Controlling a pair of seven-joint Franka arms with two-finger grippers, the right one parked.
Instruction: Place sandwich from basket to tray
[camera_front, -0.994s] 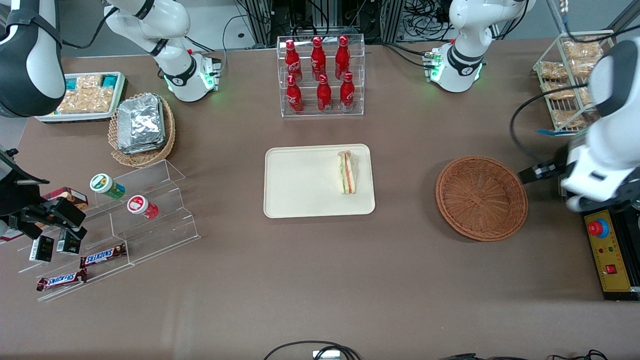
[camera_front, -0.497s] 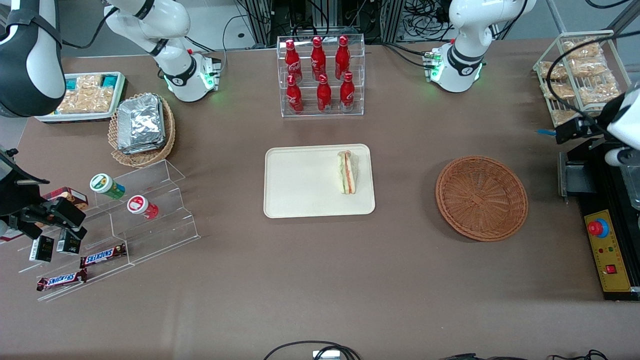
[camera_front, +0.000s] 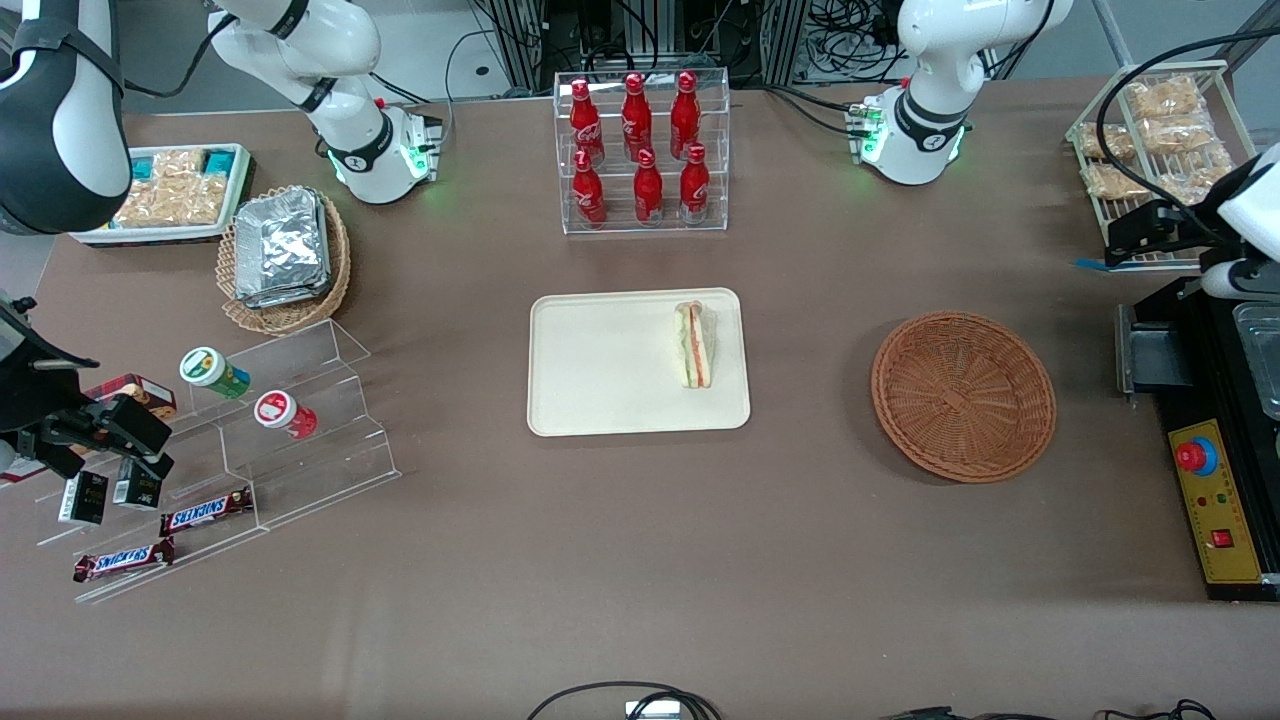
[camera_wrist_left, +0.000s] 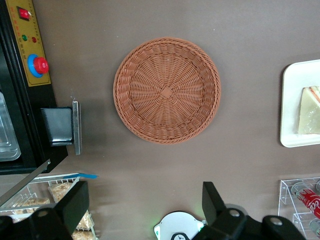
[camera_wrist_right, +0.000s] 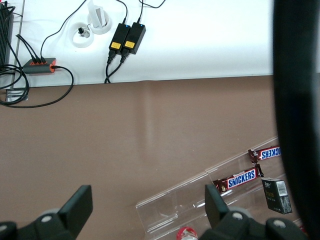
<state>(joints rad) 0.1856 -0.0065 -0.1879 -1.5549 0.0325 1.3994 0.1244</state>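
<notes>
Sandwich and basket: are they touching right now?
Apart. The front view shows the sandwich lying on the tray, bare table separating it from the empty basket. The hand is open, high above the table.

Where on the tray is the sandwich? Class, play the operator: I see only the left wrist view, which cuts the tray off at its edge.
Observer: The sandwich lies wholly on the tray, close to the tray's edge nearest the basket.
Operator: Anything else on the tray?
Observer: No, the front view shows only the sandwich there.
Operator: Where is my gripper over the table?
Observer: The gripper, fingers open, hangs toward the working arm's end of the table, by the wire rack of snack packs, farther from the front camera than the basket.
</notes>
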